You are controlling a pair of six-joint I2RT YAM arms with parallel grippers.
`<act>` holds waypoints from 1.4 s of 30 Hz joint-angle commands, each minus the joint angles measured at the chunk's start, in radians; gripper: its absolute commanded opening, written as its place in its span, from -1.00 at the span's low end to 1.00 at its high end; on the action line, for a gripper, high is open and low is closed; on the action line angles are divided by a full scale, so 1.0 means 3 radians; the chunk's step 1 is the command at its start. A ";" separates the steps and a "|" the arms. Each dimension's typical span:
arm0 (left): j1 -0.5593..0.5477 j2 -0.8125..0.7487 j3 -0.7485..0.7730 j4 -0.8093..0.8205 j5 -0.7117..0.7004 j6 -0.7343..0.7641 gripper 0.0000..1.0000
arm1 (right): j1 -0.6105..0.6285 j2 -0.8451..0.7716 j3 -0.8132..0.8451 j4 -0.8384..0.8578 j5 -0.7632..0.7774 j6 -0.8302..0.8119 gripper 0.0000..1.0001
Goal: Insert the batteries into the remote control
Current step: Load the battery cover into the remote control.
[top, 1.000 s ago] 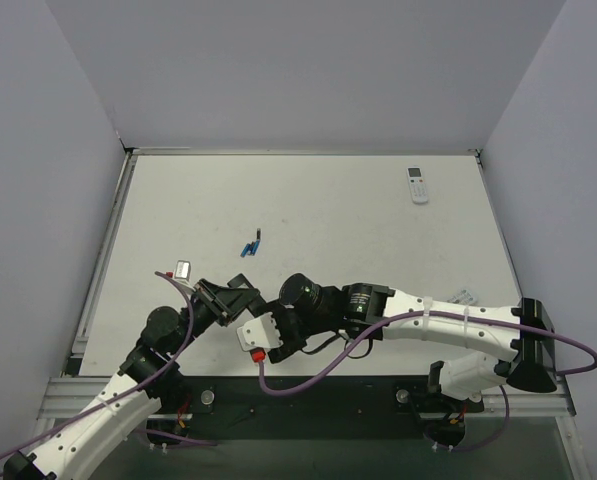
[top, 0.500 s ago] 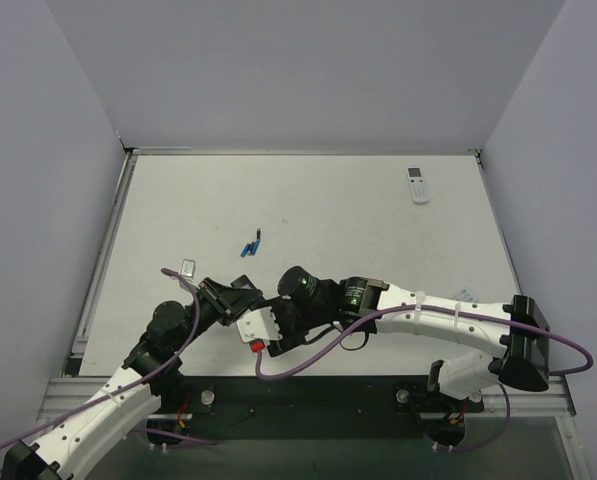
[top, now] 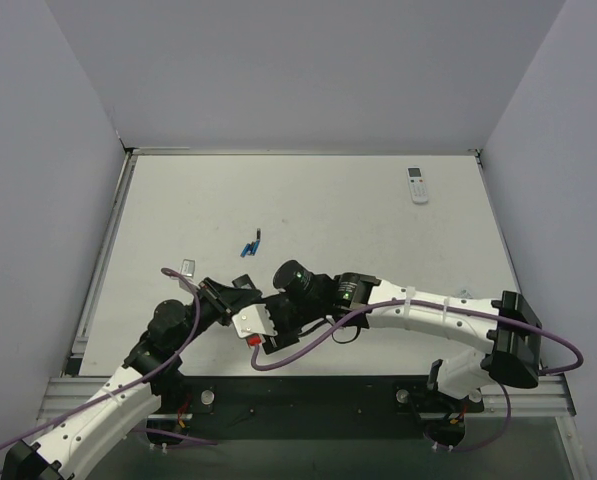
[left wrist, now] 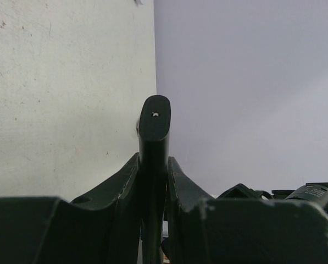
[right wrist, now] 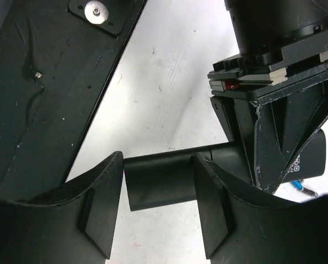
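Observation:
The black remote control (left wrist: 154, 121) stands edge-on, clamped between my left gripper's (left wrist: 153, 165) fingers. In the right wrist view its free end (right wrist: 161, 179) lies crosswise between my right gripper's (right wrist: 159, 165) spread fingers; the left fingertip (right wrist: 111, 181) touches the end face and the right finger overlaps the body. In the top view both grippers meet near the front edge (top: 253, 305), hiding the remote. The batteries (top: 249, 245), two blue and one dark, lie on the table beyond them.
A small grey rectangular piece (top: 187, 267) lies left of the left wrist. A white remote with a screen (top: 417, 184) lies at the far right. A small white item (top: 465, 293) peeks out behind the right arm. The black front rail (right wrist: 48, 82) is close.
The right arm has swung left and a little away from the base, bringing its gripper closer onto the remote's end. The left wrist has shifted slightly. The batteries have not moved.

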 commanded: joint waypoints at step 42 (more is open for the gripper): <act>-0.0096 -0.0359 0.0237 0.0496 -0.0198 -0.0290 -1.00 | -0.0267 -0.0395 -0.0399 0.0255 -0.0014 0.0537 -0.06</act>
